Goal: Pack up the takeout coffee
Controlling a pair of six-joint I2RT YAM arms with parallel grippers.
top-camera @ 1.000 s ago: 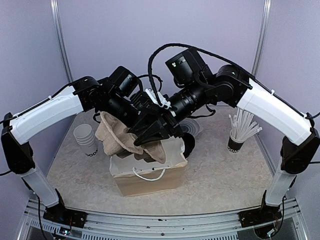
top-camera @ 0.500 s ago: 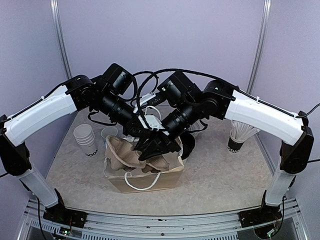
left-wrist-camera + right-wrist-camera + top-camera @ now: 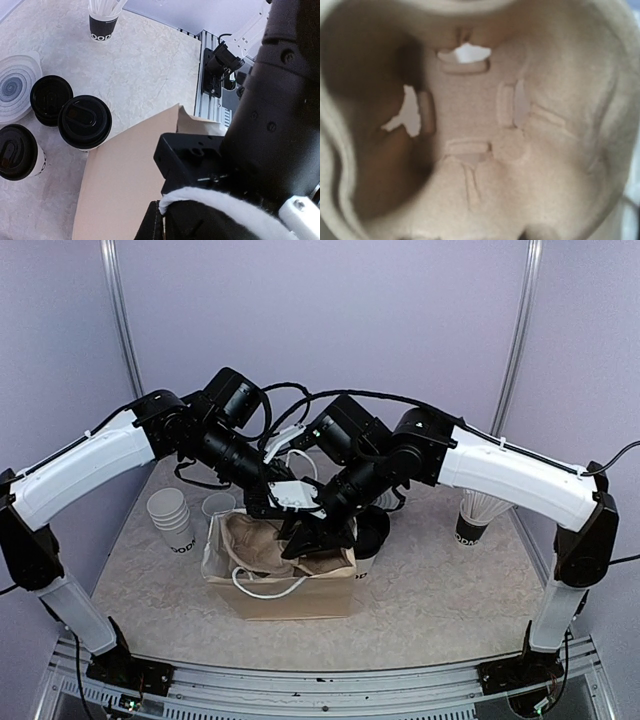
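1. Left gripper (image 3: pixel 265 508): jaws pressed together, at the paper bag (image 3: pixel 300 598) rear rim.
2. Pulp carrier (image 3: pixel 255 545) sits in bag.
3. Right gripper (image 3: pixel 315 538): low over carrier, can't tell jaw state.
4. Takeout coffee (image 3: pixel 84 121): upright on table (image 3: pixel 440 590), just right of bag, outside it.

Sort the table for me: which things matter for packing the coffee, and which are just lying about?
For the job:
white paper cup with round black plastic lid, nearest the bag
brown paper bag with white rope handles
beige moulded-pulp cup carrier, in the bag's mouth

Lying about:
nested stack of white paper cups
paper cup of white straws
clear round plastic lid
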